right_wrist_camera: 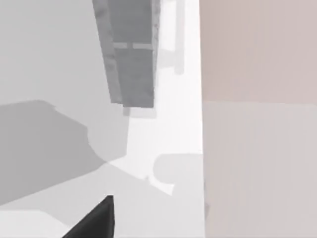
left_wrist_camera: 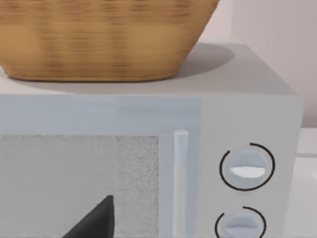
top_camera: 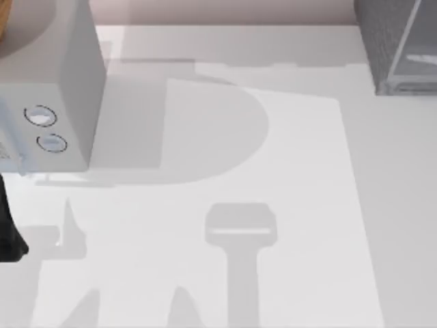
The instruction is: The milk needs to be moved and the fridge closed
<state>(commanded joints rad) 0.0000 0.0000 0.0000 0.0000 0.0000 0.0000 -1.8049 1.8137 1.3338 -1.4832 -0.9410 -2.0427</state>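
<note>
At about 8 o'clock on the top view's edge, our left arm (top_camera: pixel 9 232) reaches in as a dark shape over the white table (top_camera: pixel 287 205). The left gripper (left_wrist_camera: pixel 94 220) shows as a black wedge close before the microwave (top_camera: pixel 48 89). The right gripper (right_wrist_camera: pixel 94 220) shows as a matching black wedge above the bare tabletop. With so little of either in frame, we cannot tell whether they are spread wide or drawn narrow.

Farther back, at 10 o'clock, the smooth light grey microwave stands on the table with its two round dials (left_wrist_camera: pixel 246 166) stacked beside a slim vertical door handle (left_wrist_camera: pixel 181 163). A woven wicker basket (left_wrist_camera: pixel 104 39) rests on the microwave's roof.

At 2 o'clock, in the far corner, stands the fridge (top_camera: pixel 382 41), a dark speckled box with its paler glassy door panel (top_camera: pixel 418 41). It is well apart from both grippers. Behind it rises a pale pinkish wall (right_wrist_camera: pixel 257 49).
</note>
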